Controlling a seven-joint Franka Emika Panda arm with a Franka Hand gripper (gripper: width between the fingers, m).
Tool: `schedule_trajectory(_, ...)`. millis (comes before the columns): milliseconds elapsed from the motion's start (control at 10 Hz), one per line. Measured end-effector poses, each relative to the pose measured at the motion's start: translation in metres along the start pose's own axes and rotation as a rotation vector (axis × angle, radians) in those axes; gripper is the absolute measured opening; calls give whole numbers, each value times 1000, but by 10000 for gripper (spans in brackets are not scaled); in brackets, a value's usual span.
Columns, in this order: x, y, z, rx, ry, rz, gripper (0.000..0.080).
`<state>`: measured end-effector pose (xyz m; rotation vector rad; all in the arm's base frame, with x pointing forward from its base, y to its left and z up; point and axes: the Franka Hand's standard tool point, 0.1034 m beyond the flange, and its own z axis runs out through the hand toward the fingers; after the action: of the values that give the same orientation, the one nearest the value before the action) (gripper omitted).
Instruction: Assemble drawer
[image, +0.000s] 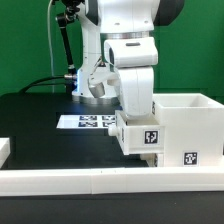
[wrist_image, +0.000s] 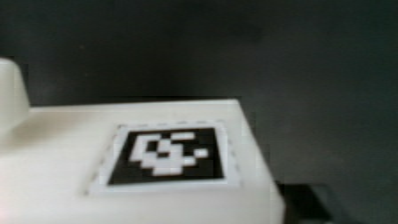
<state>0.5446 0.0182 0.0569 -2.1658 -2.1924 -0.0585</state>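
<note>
One gripper (image: 137, 128) hangs low over the black table (image: 40, 120), its fingertips hidden behind a small tagged white tray (image: 140, 135); whether it grips that tray cannot be told. The tray touches the large box shell (image: 190, 125) on the exterior view's right; the shell's inside is not visible. The marker board (image: 88, 122) lies behind, the white border rail (image: 100, 181) in front.

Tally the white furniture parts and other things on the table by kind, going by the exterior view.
Box shell: 1
Tray: 1, under the gripper
Border rail: 1
Marker board: 1
Total: 4
A white edge at the exterior view's left is too cropped to name.
</note>
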Motion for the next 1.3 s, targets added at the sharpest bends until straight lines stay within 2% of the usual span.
schedule_trajectory(100,2,3,-7,-11,-2,-5,427)
schedule_trajectory(200,4,4,-15,-8,-8,-9,568)
schedule_trajectory(300,3,4,-25,-3,-16,-12,568)
schedule_trajectory(400,1,3,-37,3,-27,-13,635)
schedule_trajectory(600,-12,5,-52,1,-38,-25,647)
schedule_trajectory(900,-44,19,-59,15,-41,-91,649)
schedule_trajectory(1000,-38,25,-58,-18,-49,-105,649)
schedule_trajectory(1300,-44,24,-55,-13,-38,-113,649)
